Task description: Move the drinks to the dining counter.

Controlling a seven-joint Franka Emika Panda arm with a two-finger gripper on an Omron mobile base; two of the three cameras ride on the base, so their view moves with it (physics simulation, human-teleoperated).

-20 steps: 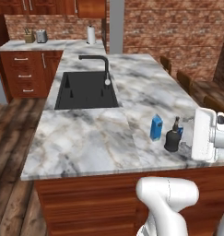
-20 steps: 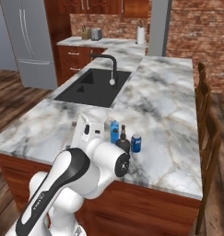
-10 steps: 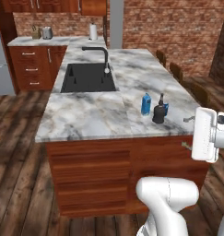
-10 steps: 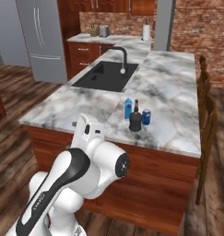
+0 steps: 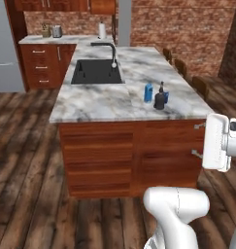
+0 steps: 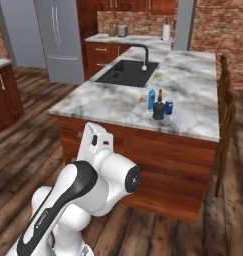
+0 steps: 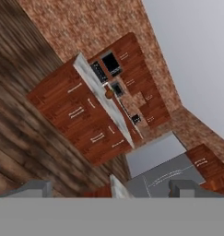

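Note:
Three drinks stand close together on the dining counter, right of its black sink: a blue carton, a squat black bottle and a blue-and-white can behind it. From the right base view I see the same carton, bottle and can. My gripper is open and empty, its fingertips far apart. It is held well back from the counter, over the floor, and points across the room.
Wooden chairs line the counter's right side. A grey fridge and a back counter with a paper towel roll stand beyond. In the hand view, a marble-topped island carries a terracotta pot. Wood floor lies before the counter.
The whole picture has shifted: the base has backed away from the counter, which now sits farther off. The drinks stay put on it. The gripper remains open.

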